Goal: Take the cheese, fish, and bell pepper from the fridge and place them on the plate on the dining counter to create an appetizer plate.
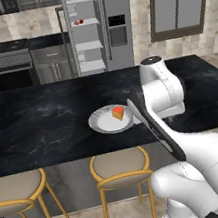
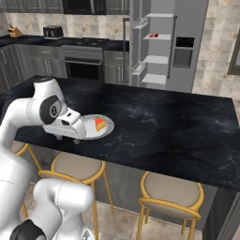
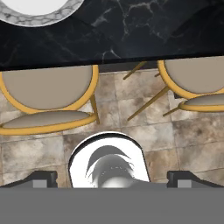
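Item: arm and gripper. We found the white arm folded back on itself over the near edge of the dining counter (image 1: 42,122), its wrist housing lying just beside the plate (image 1: 99,123) on the side away from the fridge (image 1: 97,26). The hand pointed down toward the floor on the stool side of the counter; in the hand view we saw the gripper (image 3: 112,178) with its jaws spread wide and nothing between them, the two dark fingertips (image 3: 41,178) well apart.

Item: cheese (image 1: 118,113). We recorded it lying on the plate, an orange wedge with a red side.

Item: plate. We noted it resting on the dining counter, near the counter's stool-side edge, above a tan-seated stool (image 1: 120,167).

Item: fridge. It stood beyond the counter with one door open; two small red things (image 1: 79,22) lay on an upper shelf, too small to tell apart.
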